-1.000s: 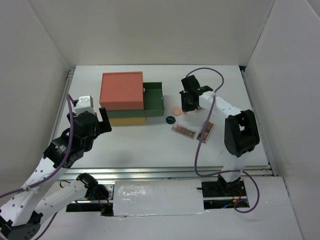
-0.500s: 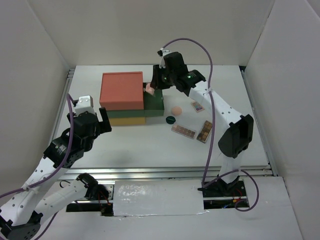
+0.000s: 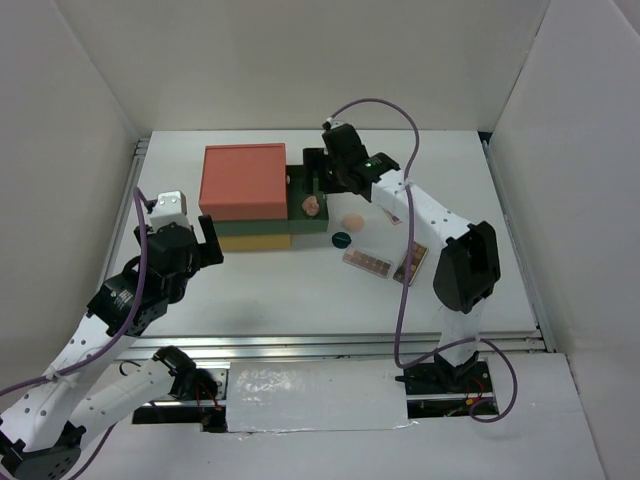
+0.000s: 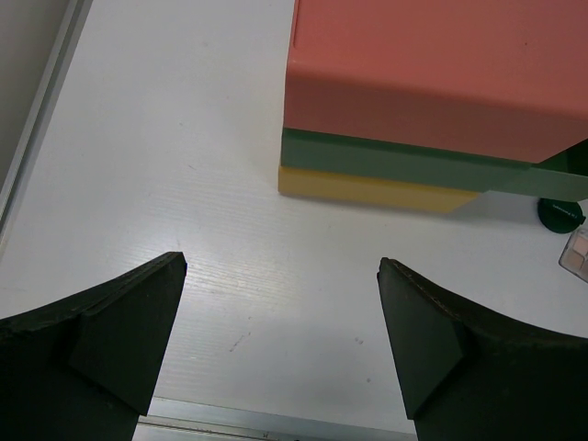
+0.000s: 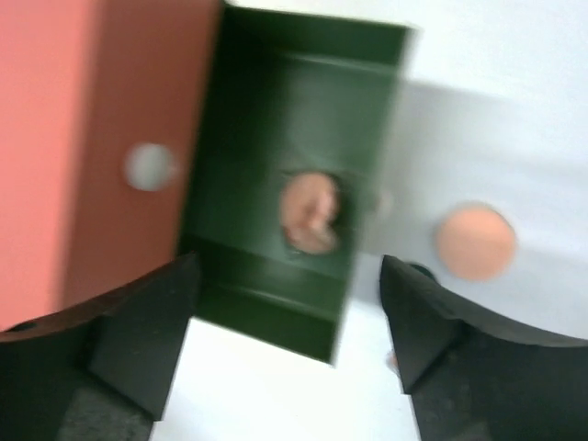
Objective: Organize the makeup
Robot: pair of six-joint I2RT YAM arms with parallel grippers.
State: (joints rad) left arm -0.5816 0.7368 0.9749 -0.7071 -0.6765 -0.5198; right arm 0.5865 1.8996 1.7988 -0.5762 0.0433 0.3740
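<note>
My right gripper (image 5: 287,266) hangs over the open green drawer (image 5: 276,119). Its fingers are spread wide, with nothing between them. One peach puff (image 5: 310,213) lies inside that drawer, so I think that puff is put away.

The other peach puff (image 5: 475,242) sits on the table (image 3: 300,290), just beside the drawer. The dark-green disc (image 3: 341,239) is near it, and the two long palettes (image 3: 367,263) lie a bit closer to me.

My left gripper (image 4: 280,266) is well apart, by the drawer box (image 4: 432,64). Its fingers are spread wide too and hold nothing.

Next I think I should go for the puff on the table. I need to come down right over it and pinch it softly, because it looks flat and squishy. My right wrist picture is blurry, so I should go slow.
</note>
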